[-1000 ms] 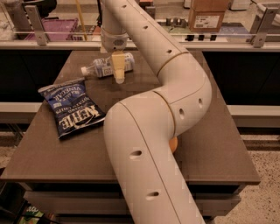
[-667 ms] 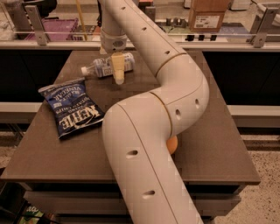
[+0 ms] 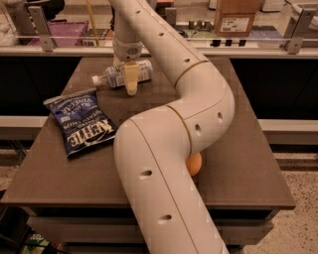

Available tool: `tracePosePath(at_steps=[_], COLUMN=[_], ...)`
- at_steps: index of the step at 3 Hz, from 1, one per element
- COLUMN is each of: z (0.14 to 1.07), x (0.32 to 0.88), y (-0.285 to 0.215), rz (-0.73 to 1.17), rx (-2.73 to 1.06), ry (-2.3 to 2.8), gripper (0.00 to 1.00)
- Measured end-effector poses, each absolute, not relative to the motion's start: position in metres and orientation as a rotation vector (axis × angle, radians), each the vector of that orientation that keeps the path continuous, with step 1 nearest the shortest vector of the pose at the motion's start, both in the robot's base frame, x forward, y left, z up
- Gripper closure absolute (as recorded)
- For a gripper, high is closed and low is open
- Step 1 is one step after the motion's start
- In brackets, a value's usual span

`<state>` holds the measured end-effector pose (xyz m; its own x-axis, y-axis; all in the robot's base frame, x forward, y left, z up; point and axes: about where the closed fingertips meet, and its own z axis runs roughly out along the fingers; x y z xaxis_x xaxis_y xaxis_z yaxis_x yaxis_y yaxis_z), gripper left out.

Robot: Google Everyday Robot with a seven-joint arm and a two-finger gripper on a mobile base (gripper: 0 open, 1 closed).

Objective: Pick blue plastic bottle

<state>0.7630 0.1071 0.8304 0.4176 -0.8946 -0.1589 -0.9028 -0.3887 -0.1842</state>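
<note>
The blue plastic bottle (image 3: pixel 112 77) lies on its side at the back of the brown table (image 3: pixel 243 149), its white cap pointing left. It is clear, with a pale blue-and-white label. My gripper (image 3: pixel 130 83) reaches down from above onto the bottle's middle, and a pale part of it covers the label on the near side. The big white arm sweeps across the middle of the view and hides part of the table.
A dark blue chip bag (image 3: pixel 82 121) lies front left of the bottle. An orange ball (image 3: pixel 194 164) peeks out from behind the arm. A glass rail, a cardboard box (image 3: pixel 237 15) and a purple crate (image 3: pixel 69 31) stand behind the table.
The arm has shifted slightly and the gripper sits a touch lower on the bottle. The bottle and the chip bag have not moved.
</note>
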Motion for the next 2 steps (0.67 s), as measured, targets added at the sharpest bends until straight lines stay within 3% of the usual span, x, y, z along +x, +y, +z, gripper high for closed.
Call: tracePosePath(at_steps=[2], z=[0.8276], x=[0.7728], y=[0.1151], rz=[0.03], rx=[-2.404], ry=[1.559], gripper=[0.64])
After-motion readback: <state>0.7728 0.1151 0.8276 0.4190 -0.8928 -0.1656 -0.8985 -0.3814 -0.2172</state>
